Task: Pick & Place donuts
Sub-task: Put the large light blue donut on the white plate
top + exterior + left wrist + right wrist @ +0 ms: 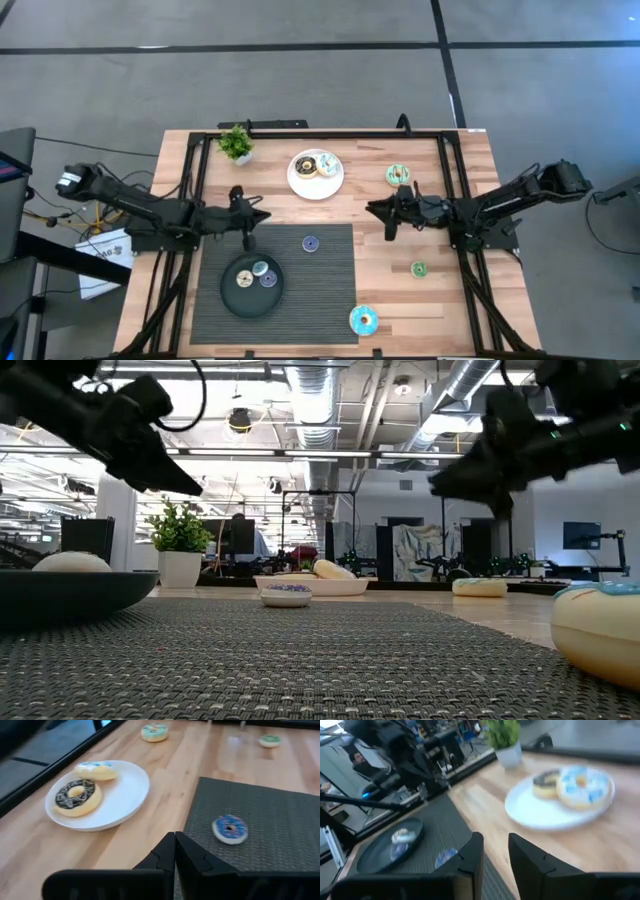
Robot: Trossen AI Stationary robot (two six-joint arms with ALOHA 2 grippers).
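Donuts are scattered all over the table right now. White plate (pixel 316 186) at the far middle has two on it, the chocolate donut (pixel 307 165) and a white-and-blue iced one (pixel 327 164), sitting side by side and touching. Black dish (pixel 251 287) on the near left of the grey mat (pixel 320 290) holds three little ones: a tan mini donut (pixel 244 279), a teal mini donut (pixel 260 268) and a purple mini donut (pixel 268 281). Another small purple donut (pixel 310 243) lies by itself near the far edge of the mat. Green donut (pixel 398 175) sits on bare wood to the right of the plate, a small green donut (pixel 418 269) is nearer on the right side, and the blue donut (pixel 363 320) is at the mat's near right corner.

Left gripper (pixel 248 213) hangs above the mat's far left edge, just past the dish, fingers pressed together with nothing between them. Right gripper (pixel 390 212) hovers over the wood just near of the green donut, fingers a little apart and empty. Small potted plant (pixel 237 144) stands at the far left.
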